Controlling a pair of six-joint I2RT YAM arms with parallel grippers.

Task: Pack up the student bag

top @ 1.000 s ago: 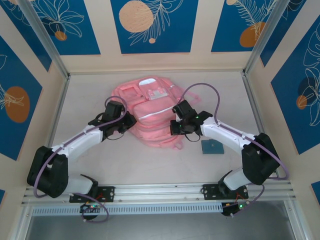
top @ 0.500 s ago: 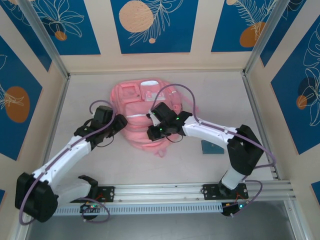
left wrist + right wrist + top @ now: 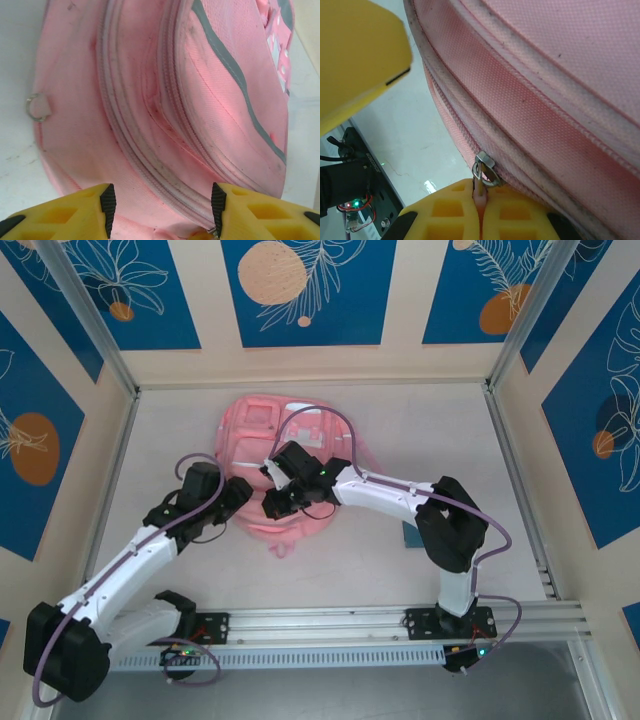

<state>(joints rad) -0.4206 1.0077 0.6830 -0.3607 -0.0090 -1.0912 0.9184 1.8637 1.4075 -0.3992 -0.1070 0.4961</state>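
Note:
The pink student bag [image 3: 262, 435] lies flat on the table, its white zipper trim [image 3: 150, 165] running across the left wrist view. My right gripper [image 3: 480, 200] is shut on the pink zipper pull [image 3: 479, 192] just below the metal slider [image 3: 486, 168], at the bag's near left edge [image 3: 275, 502]. Close by on the left, my left gripper [image 3: 236, 496] is open. Its yellow fingers [image 3: 75, 210] stand wide apart over the bag's fabric and zipper line without pinching it. A metal ring [image 3: 38, 107] hangs at the bag's side.
A small teal case [image 3: 409, 536] lies on the table right of the bag, partly behind the right arm's elbow. Metal frame posts stand at the back corners. The left gripper's yellow finger [image 3: 360, 60] is near the right gripper.
My right gripper has swept leftward along the bag's near edge with the zipper pull in it. The bag has shifted left and turned, and the left gripper has drawn back toward the near left.

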